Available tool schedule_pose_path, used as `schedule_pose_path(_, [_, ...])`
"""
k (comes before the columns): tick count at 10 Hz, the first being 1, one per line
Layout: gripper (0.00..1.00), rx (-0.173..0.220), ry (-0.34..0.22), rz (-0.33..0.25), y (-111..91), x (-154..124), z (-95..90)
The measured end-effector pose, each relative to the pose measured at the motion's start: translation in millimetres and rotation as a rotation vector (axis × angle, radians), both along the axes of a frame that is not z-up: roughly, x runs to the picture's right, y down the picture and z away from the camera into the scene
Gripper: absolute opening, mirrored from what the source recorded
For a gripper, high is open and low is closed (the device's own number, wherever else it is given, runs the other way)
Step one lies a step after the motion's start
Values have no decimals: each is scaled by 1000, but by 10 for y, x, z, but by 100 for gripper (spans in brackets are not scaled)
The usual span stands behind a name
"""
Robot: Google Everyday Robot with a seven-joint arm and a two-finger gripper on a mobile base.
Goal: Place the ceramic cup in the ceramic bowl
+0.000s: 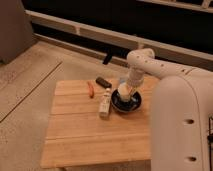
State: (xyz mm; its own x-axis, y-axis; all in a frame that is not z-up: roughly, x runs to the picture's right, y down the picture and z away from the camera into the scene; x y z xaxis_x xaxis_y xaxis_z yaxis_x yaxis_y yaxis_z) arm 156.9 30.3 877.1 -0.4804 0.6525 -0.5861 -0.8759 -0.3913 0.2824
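1 ceramic cup [123,90], pale cream, sits over the left part of the ceramic bowl [131,104], within its rim; whether it touches the bowl floor cannot be told. End effector [125,88] comes down from above right, right at the cup; whether it is clenched on the cup or released cannot be told. Bowl is dark and glossy, on the right rear part of the wooden bench [85,132]. Cream oblong item [105,103] lies just left of the bowl. Orange item [90,90] and small dark item [102,81] lie further left and rear.
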Motion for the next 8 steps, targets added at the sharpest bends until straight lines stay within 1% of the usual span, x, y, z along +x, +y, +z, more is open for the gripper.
schedule_pose_path(1, [1,-3,0,1,9,-9,31])
schedule_pose_path(2, [5,2,-11,0,6,-35,63])
schedule_pose_path(3, [7,14,-21,0,-18,-62,82])
schedule_pose_path(4, [12,13,-21,-1,-16,-59,80])
schedule_pose_path(6, [17,13,-22,-1,-16,-60,80])
schedule_pose_path(7, [31,13,-22,-1,-15,-59,80])
schedule_pose_path(8, [39,13,-22,-1,-14,-58,80])
